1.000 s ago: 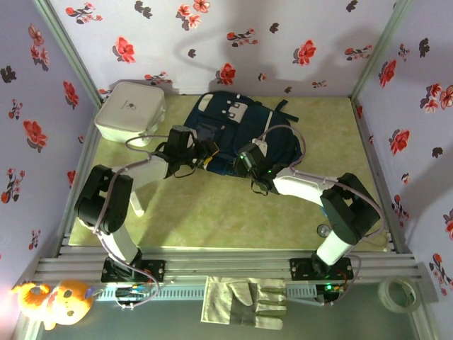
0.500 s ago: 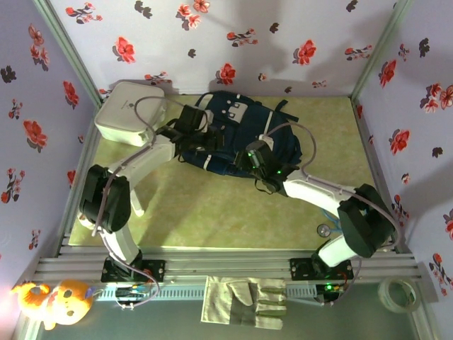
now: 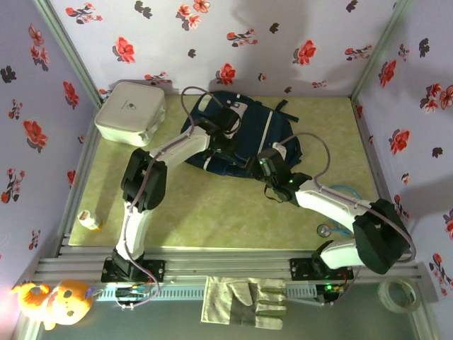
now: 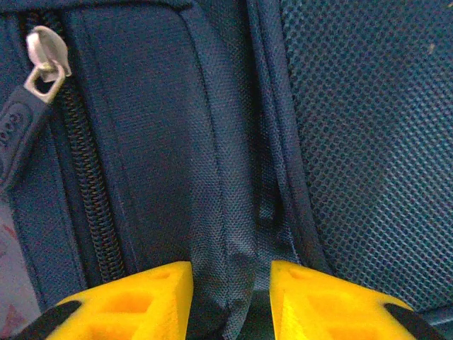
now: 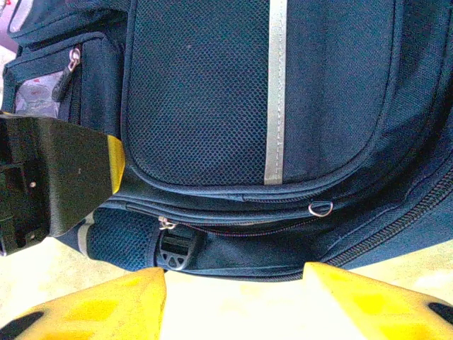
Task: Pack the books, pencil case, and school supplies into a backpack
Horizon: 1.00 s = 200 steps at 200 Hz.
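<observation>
The navy backpack (image 3: 279, 138) lies flat at the far middle of the bench (image 3: 212, 205). We see the left pincer (image 4: 230, 273) parted over 1 ridge of its fabric beside the zipper (image 4: 88, 202), probably to grip it. The right pincer (image 5: 233, 273) stands released at its near edge, likely ready to assist. Count: 1 backpack, 2 pincers, 1 white box (image 3: 131, 113).

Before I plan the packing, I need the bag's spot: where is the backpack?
In the top view the backpack lies at the far middle of the table, just right of the white box.
</observation>
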Each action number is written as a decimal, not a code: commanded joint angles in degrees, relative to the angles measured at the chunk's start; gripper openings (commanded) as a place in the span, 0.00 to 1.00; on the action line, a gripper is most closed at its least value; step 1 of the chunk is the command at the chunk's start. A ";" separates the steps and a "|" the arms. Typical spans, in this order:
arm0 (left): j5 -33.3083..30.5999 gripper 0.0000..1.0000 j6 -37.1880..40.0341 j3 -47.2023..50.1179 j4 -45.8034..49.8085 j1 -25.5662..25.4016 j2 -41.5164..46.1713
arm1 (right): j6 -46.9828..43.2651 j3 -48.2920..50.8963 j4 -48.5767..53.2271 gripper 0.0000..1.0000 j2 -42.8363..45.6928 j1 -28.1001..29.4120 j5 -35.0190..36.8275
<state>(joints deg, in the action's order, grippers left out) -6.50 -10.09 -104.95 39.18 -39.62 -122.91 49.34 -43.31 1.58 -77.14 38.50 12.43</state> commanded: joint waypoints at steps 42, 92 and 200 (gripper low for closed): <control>-9.01 0.24 3.57 -6.20 3.45 -0.67 -4.27 | 1.69 1.09 -0.56 0.54 1.21 -0.44 0.07; -7.95 0.00 3.09 -8.67 4.56 -0.64 -4.45 | 0.74 1.43 -1.15 0.53 0.95 -0.43 -0.34; 6.93 0.00 -8.52 -13.72 5.58 -0.56 4.92 | -7.18 -6.36 -1.42 0.46 -8.04 6.32 1.12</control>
<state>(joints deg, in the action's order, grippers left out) -3.29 -15.38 -115.66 46.37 -39.79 -123.46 43.48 -47.20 1.15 -82.81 44.47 11.42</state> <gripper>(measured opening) 0.040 0.460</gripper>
